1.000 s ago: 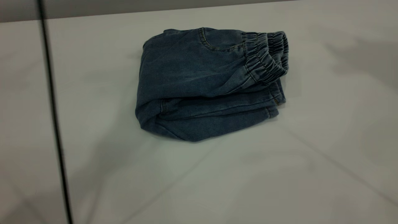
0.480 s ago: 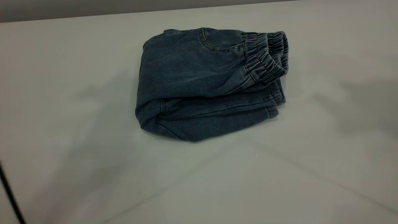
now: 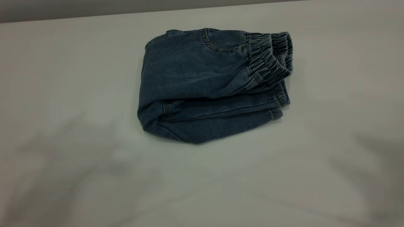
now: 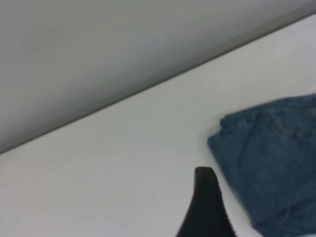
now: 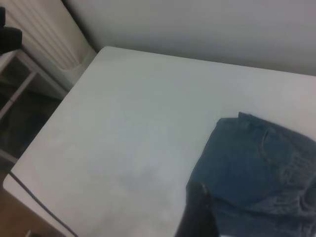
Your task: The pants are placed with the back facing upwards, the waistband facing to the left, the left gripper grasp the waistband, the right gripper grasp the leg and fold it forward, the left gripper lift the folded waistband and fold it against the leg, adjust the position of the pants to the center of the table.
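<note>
Folded pants (image 3: 202, 85) on the desk (image 3: 79, 78), lying as a compact denim bundle in the far half of the surface, roughly midway across in the exterior view. Waistband (image 3: 271, 60) doubled over on top at that view's right end, gathered and puckered, resting on the layers beneath. Curved pocket seam (image 3: 210, 42) just beside the waistband, on the upper layer. Leg hems (image 3: 279, 105) stacked below the waistband at the same end, peeping out slightly past it; rounded fold at the opposite end. No cartoon print to be made out on the exposed faces. Neither arm inside the exterior view, only soft shadows on the desk. Left pincer (image 4: 207, 207) seen in its own wrist view as a single dark ribbed part, above the bare desk and near the folded end of the pants, holding nothing; open or closed, cannot tell. Right pincer (image 5: 198, 212) likewise one dark part in its wrist view, near the pants' edge, nothing gripped; open or closed, cannot tell.
</note>
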Tool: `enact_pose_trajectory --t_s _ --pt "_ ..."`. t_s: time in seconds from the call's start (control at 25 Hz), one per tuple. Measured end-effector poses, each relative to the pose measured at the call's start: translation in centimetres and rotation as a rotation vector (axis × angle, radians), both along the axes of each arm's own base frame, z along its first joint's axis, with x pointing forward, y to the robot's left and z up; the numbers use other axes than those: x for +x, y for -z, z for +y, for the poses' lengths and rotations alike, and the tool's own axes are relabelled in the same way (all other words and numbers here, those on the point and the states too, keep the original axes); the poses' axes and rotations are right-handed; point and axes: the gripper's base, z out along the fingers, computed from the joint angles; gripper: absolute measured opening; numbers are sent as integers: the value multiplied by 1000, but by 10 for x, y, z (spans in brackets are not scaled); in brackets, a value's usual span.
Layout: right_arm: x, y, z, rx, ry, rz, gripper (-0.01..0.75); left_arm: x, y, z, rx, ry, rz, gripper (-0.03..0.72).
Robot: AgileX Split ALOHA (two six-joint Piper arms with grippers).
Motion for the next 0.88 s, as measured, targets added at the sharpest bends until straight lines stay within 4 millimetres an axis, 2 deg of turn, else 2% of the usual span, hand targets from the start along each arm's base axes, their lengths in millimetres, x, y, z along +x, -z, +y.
enact_pose_trajectory --t_s 0.24,0.56,0.72,0.88 --pt "-58 17 -2 -35 2 -68 465 -46 15 27 -21 15 10 486" --pt "-115 56 -6 -91 34 -122 465 -95 65 60 8 14 56 486" --pt "-132 81 -11 -111 97 -90 465 -111 91 71 33 9 77 486" --pt "-136 112 -20 -175 195 -21 465 -120 108 77 41 11 97 486"
